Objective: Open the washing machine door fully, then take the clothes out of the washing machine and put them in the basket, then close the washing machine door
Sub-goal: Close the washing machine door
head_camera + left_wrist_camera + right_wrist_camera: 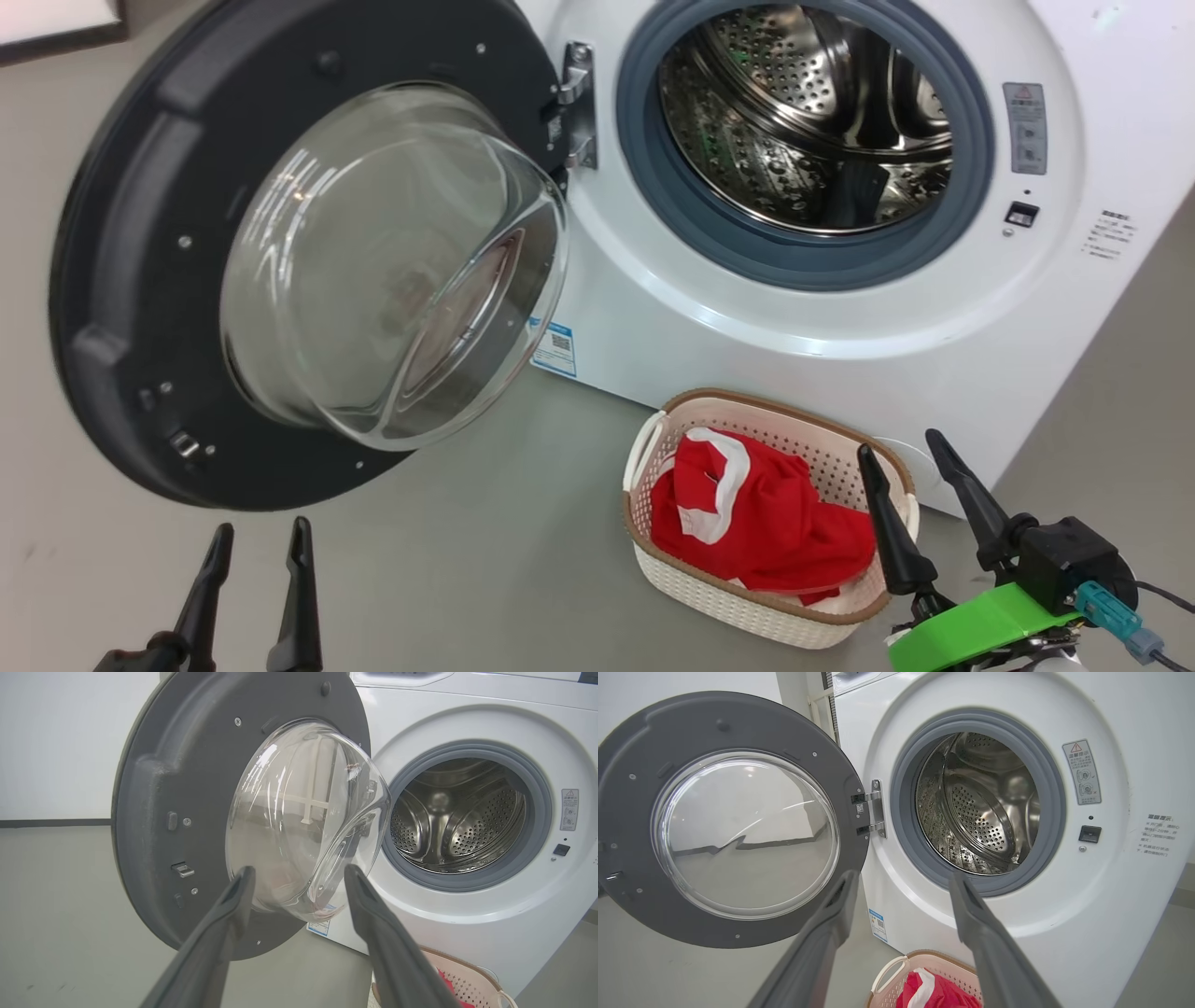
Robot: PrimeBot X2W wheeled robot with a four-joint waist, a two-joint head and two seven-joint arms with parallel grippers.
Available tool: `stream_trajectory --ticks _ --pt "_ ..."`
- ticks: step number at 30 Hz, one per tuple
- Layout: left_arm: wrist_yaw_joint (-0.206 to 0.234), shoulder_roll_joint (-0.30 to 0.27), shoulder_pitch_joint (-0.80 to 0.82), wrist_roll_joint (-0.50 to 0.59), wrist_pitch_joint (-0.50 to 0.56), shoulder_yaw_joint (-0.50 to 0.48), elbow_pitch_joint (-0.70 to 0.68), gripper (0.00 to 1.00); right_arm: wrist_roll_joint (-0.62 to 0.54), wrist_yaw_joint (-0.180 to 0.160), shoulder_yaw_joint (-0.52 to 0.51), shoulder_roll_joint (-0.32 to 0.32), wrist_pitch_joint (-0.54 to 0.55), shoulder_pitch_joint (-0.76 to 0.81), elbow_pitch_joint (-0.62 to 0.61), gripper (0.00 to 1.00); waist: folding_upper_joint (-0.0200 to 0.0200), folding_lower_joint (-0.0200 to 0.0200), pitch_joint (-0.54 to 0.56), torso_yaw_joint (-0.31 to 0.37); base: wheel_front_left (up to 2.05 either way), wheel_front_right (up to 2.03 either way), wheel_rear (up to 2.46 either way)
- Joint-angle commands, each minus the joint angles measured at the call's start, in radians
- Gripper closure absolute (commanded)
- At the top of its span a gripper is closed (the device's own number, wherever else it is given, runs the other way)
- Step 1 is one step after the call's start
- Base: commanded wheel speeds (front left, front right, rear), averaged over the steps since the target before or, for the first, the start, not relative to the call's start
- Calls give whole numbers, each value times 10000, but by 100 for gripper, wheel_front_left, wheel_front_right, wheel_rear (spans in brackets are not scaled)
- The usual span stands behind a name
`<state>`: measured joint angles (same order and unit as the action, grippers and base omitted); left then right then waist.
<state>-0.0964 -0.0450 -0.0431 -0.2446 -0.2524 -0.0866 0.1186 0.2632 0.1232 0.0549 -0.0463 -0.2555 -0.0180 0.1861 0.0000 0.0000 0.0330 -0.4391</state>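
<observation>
The washing machine [840,355] [467,914] [1111,905] stands with its door [140,280] [154,812] [626,826] swung wide to the left, glass bowl facing me. Its steel drum [803,112] [980,807] looks empty. On the floor in front sits the basket [747,607] [889,975] [467,980], with the red and white clothes [756,523] [934,991] lying in it. My left gripper [257,546] [299,875] is open, low in front of the door. My right gripper [901,448] [901,879] is open with nothing between its fingers, just right of the basket.
Grey floor [485,541] spreads between the door and the basket. A blue label [555,347] marks the machine's lower front. A white wall with a dark skirting [51,822] runs behind the door on the left.
</observation>
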Motion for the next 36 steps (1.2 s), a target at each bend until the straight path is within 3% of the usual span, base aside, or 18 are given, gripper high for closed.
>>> stream_trajectory --ticks 1,20,21,22,28,31,36 --pt "54 -54 101 68 -93 -302 -303 0 244 75 299 -39 -63 -200 -266 0 0 0 58 -166 0 0 0" --pt "242 -53 -66 127 -93 -353 -339 0 324 75 548 -39 -63 -149 -104 0 0 0 262 -78 0 0 0" --pt "239 -53 -85 92 -93 -329 -261 15 329 75 565 -39 -63 -141 -98 0 0 0 273 -54 0 0 0" --pt "237 -53 -80 103 -93 -296 -197 100 331 75 579 -39 -63 -134 -96 0 0 0 274 -34 0 0 0" --pt "272 -158 610 243 -93 -407 -459 100 298 75 560 -39 -63 -62 -86 0 0 0 279 24 0 0 0" --pt "462 -380 1823 161 -93 -891 -1069 100 245 75 526 -39 -63 -22 -76 0 0 0 271 25 0 0 0" --pt "780 -1157 3770 139 -26 -1609 -1218 100 256 75 542 -39 -63 19 3 0 0 0 318 93 0 0 0"
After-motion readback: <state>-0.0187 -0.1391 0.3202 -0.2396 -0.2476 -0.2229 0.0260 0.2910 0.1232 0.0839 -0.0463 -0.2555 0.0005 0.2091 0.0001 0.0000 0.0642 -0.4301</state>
